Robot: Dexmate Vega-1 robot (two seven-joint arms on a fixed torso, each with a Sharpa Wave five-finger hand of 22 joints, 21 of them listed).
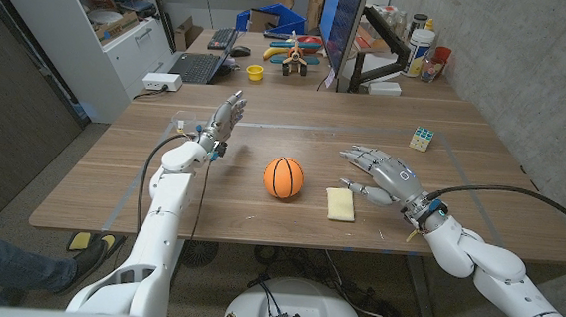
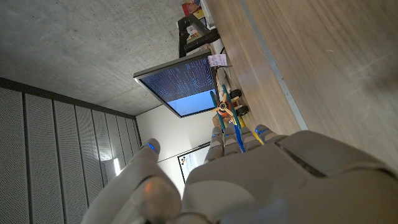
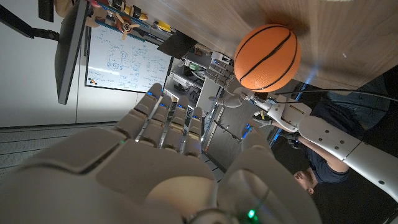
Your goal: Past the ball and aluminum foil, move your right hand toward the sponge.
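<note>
Right hand [image 1: 390, 176] empty, fingers spread, just beside sponge [image 1: 340, 203]; ball [image 1: 284, 178] beyond, touching nothing.

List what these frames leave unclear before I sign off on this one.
- Aluminum foil: no view lets me identify it on the table.
- Sponge: head view shows only its top; the right hand is not touching it.
- Cube: too small in the head view for detail.
- Left hand: its back is hidden in the left wrist view.
- Ball: in the right wrist view its far side is hidden.

White-shelled arms [image 1: 164, 220], grey fingers [image 1: 363, 156], black cables [image 1: 520, 193].
</note>
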